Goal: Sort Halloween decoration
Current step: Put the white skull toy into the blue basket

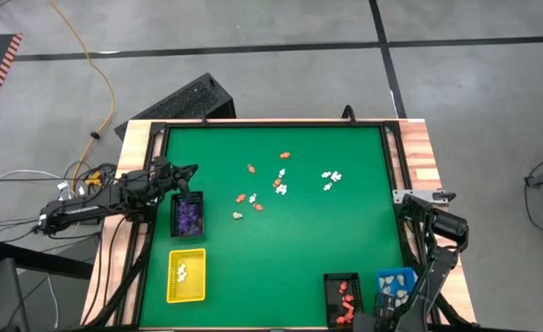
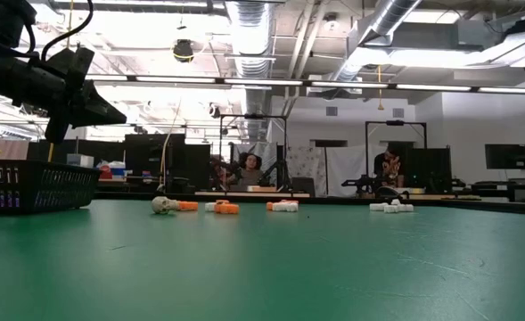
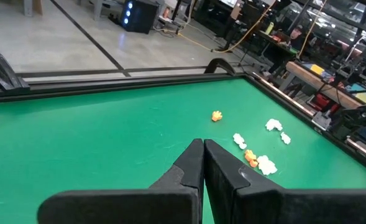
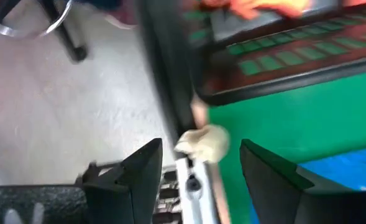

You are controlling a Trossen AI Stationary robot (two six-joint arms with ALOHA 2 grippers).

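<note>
We judge the cream figurine (image 4: 202, 144) between the spread fingers of the right pincer (image 4: 198, 163) could drop off the worktop (image 1: 299, 240), since it sits by the edge near the black tray (image 1: 343, 297). The left pincer (image 3: 203, 163), fingers together, hovers by the purple-filled tray (image 1: 187, 215); loose decorations (image 1: 257, 192) lie well ahead, mid-worktop.

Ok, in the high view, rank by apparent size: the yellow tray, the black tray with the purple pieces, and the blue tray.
1. yellow tray, which looks largest.
2. black tray with the purple pieces, close behind the yellow one.
3. blue tray, though the right arm covers part of it, so its full outline is uncertain.
</note>
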